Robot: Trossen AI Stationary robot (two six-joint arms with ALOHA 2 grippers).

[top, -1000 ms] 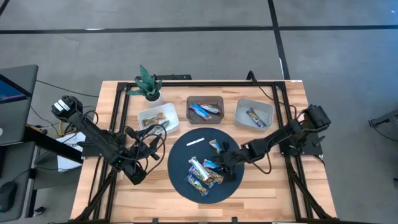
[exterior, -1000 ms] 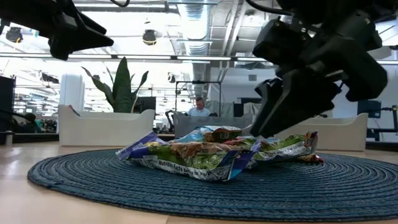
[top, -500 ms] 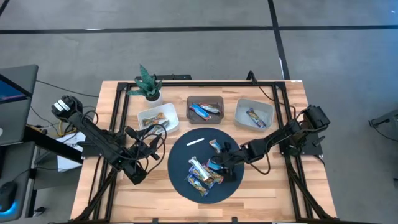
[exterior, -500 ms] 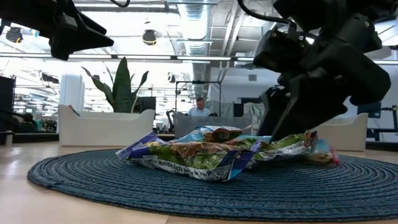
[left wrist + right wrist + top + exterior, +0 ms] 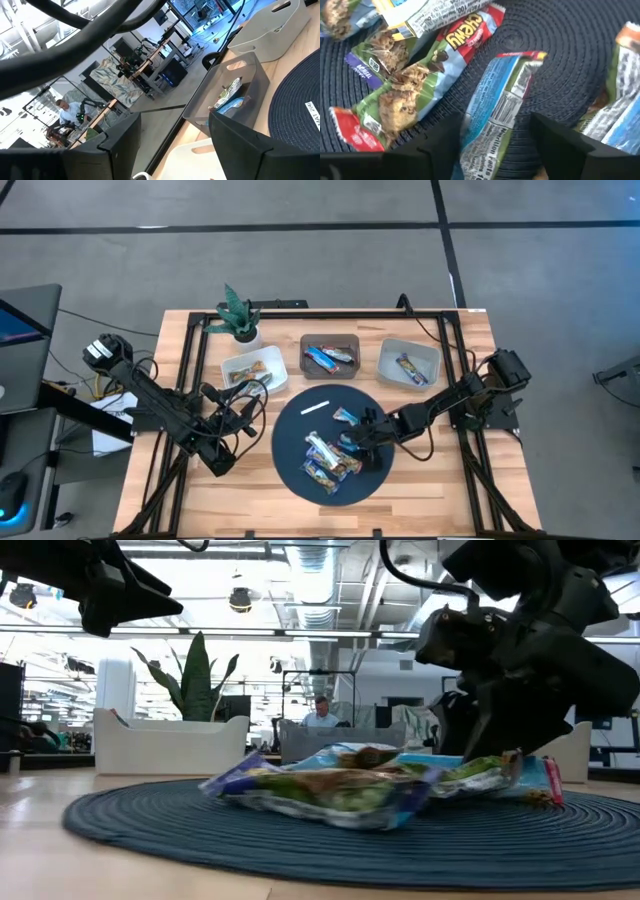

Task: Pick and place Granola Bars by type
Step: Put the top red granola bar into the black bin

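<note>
Several granola bars (image 5: 322, 455) lie in a loose pile on a round dark blue woven mat (image 5: 290, 430); the low view shows the pile (image 5: 330, 785) as well. My right gripper (image 5: 358, 442) slants down over the pile's right side, open. Its fingers stand on either side of a blue-and-green wrapped bar (image 5: 497, 112) that lies flat on the mat. A red "Chewy" bar (image 5: 465, 35) and a green one (image 5: 400, 97) lie just beyond. My left gripper (image 5: 248, 402) hangs open and level left of the mat, with nothing in it. My right gripper comes slanting down from the table's right, one finger (image 5: 437, 145) on each long side of the blue-and-green bar. Whether the fingers touch the bar or the mat I cannot tell. The bar lies flat on the mat.
Three bins stand along the far side: a white one (image 5: 253, 370), a dark grey one (image 5: 330, 357) and a light grey one (image 5: 408, 364), each holding bars. A potted plant (image 5: 238, 315) stands at the far left. A thin white strip (image 5: 315, 406) lies on the mat's far part.
My right gripper has opened wider and tipped lower over the right side of the pile. In the low view the pile and the mat have slid a little to the right, and a blue-and-red bar now lies in sight beside the gripper.
</note>
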